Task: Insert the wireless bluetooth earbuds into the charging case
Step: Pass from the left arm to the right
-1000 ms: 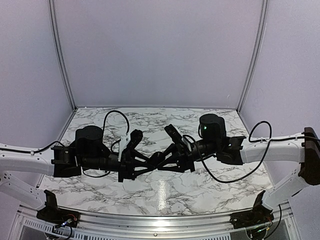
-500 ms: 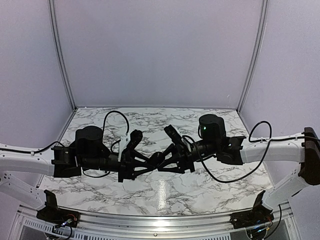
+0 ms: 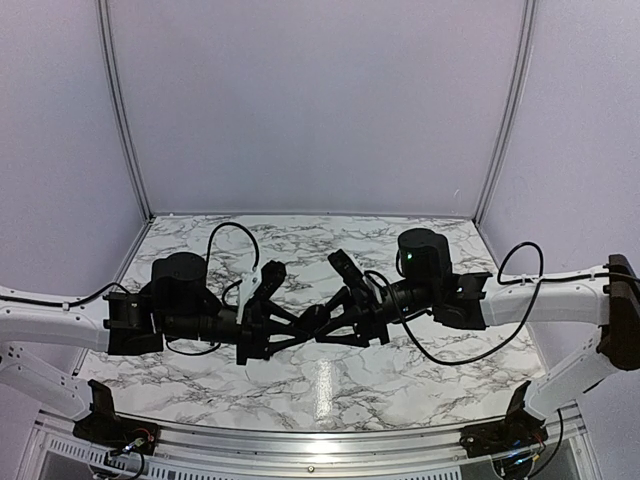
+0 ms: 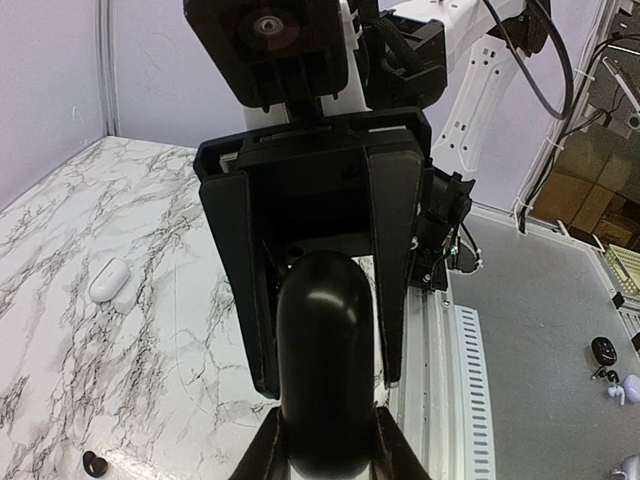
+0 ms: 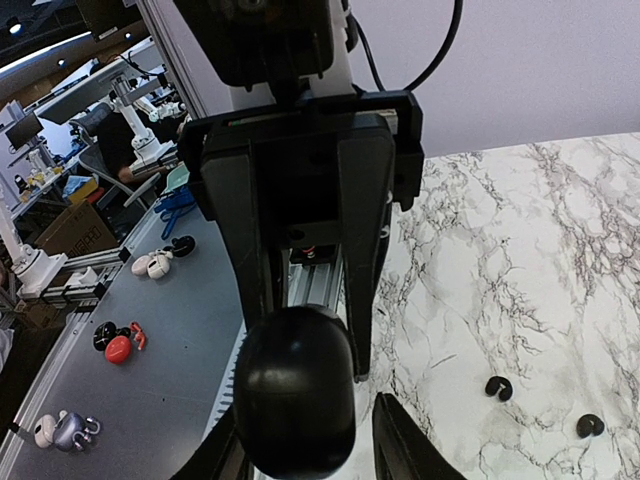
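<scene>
The charging case (image 4: pixel 325 350), a glossy black oval, hangs above the table's middle (image 3: pixel 316 318) where the two arms meet. My left gripper (image 4: pixel 325 425) is shut on its near end, a finger pressed to each side. My right gripper (image 5: pixel 305 415) reaches in from the opposite side and stands open around the case (image 5: pixel 295 390), with a clear gap at its right finger (image 5: pixel 400 440). Two earbuds (image 5: pixel 498 388) (image 5: pixel 590 426), tiny and black, lie on the marble to the right in the right wrist view. The left wrist view shows one small black piece (image 4: pixel 92 463) at its lower left.
A white oval case (image 4: pixel 110 280) lies on the marble table (image 3: pixel 330 385) in the left wrist view. The slotted metal rail (image 4: pixel 465 390) marks the table's near edge. Beyond it, a grey surface (image 5: pixel 150 380) holds other earbud sets. Walls close the back and sides.
My right gripper's jaws have spread a little, leaving a gap beside the case. Both arms and the case stay where they were.
</scene>
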Action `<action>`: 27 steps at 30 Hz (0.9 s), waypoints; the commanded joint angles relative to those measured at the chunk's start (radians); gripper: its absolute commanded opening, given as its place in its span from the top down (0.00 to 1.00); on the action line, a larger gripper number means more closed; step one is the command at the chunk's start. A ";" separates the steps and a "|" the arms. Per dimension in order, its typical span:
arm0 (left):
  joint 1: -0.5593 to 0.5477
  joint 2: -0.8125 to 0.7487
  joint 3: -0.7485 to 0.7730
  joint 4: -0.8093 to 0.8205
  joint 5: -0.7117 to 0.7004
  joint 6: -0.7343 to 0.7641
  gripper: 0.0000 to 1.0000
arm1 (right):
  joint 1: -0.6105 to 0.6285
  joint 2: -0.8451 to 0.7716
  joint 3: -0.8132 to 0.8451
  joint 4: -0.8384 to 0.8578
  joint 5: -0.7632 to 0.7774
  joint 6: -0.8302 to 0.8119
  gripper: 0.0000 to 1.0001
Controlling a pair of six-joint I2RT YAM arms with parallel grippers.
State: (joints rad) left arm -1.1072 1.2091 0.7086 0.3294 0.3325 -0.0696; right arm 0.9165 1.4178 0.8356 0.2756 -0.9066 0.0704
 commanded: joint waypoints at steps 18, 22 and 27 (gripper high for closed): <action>-0.002 0.018 -0.009 0.006 0.025 0.008 1.00 | 0.007 0.000 0.043 -0.013 0.014 -0.014 0.63; -0.002 0.015 -0.010 0.005 0.020 0.010 1.00 | 0.007 0.001 0.043 -0.013 0.016 -0.014 0.66; -0.002 0.010 -0.013 0.001 0.018 0.012 1.00 | 0.007 0.000 0.043 -0.018 0.015 -0.017 0.71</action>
State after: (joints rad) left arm -1.1072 1.2198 0.7086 0.3279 0.3393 -0.0673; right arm 0.9165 1.4178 0.8391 0.2703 -0.8989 0.0658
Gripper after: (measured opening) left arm 0.236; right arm 0.324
